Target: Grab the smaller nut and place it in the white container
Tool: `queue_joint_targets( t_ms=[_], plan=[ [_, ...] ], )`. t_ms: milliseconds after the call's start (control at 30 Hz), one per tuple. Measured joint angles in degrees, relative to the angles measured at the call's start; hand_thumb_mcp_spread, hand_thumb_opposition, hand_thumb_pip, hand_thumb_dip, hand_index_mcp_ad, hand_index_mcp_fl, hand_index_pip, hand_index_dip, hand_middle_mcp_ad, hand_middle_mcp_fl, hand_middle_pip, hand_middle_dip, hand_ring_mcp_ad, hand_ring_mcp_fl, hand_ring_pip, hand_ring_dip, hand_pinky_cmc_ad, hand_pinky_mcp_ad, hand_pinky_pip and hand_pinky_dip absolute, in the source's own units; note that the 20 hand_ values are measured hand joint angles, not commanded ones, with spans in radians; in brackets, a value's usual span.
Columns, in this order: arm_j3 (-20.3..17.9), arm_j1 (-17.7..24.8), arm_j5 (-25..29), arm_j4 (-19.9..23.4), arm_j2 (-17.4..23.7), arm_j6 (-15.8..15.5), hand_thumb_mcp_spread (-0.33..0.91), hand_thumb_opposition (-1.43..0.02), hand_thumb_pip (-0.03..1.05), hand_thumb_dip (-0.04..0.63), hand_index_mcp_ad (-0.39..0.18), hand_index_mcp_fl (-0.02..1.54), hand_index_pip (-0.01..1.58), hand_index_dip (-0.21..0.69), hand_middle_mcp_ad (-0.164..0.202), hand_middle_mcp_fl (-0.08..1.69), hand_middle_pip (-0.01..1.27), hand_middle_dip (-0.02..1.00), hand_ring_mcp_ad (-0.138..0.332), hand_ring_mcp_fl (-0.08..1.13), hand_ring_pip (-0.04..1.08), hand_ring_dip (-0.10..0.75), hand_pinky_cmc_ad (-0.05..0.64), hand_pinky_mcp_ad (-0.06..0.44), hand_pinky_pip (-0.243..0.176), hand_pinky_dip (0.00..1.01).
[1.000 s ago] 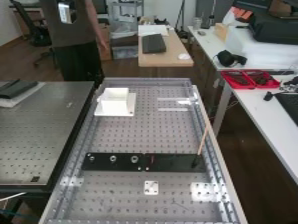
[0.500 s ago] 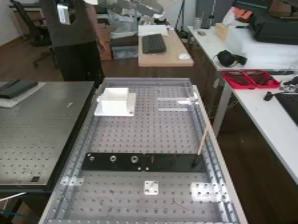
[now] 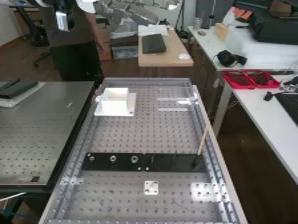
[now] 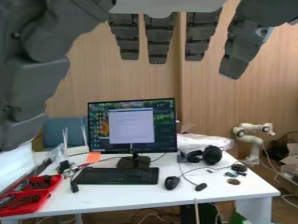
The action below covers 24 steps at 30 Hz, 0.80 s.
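The hand (image 3: 126, 11) is at the top edge of the high view, high above and beyond the bench's far end. Its straight, spread fingers hold nothing; in the wrist view the hand (image 4: 159, 37) hangs open, with the thumb at one side. The smaller nut (image 3: 91, 159) stands on the flat black bar (image 3: 174, 163) in the high view. Beside it on the bar are the larger nut (image 3: 113, 159) and the bearing (image 3: 134, 159). The white container (image 3: 116, 101) stands near the bench's far left corner, well apart from the bar.
A thin stick (image 3: 203, 141) rises at the black bar's right end. A white plate with holes (image 3: 151, 188) lies below the bar. Red trays (image 3: 249, 79) are on the side table to the right. A person stands behind the bench.
The hand has come into the high view at its top edge and moved a little further in and lower. The nuts, bearing and white container have stayed where they were.
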Motion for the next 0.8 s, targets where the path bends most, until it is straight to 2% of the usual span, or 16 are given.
queue_joint_targets(
  t_ms=[400,500,800],
  plan=[
    [-4.91,-3.10,-4.59,2.85,1.72,-0.67,0.22,-0.70,0.48,0.028,-0.045,0.02,0.07,0.304,0.058,-0.01,0.13,0.22,0.169,0.00,0.09,0.086,0.459,0.340,-0.091,0.21],
    [-6.08,-4.57,-6.26,3.00,2.11,-0.76,0.22,-0.70,0.53,0.045,-0.047,0.02,0.07,0.304,0.058,-0.01,0.13,0.22,0.169,0.00,0.09,0.086,0.459,0.340,-0.091,0.21],
    [-9.90,-9.10,-11.46,4.41,3.09,-0.75,0.22,-0.70,0.53,0.047,-0.044,0.02,0.08,0.304,0.058,0.00,0.12,0.22,0.171,0.00,0.09,0.086,0.459,0.340,-0.091,0.21]
  ],
)
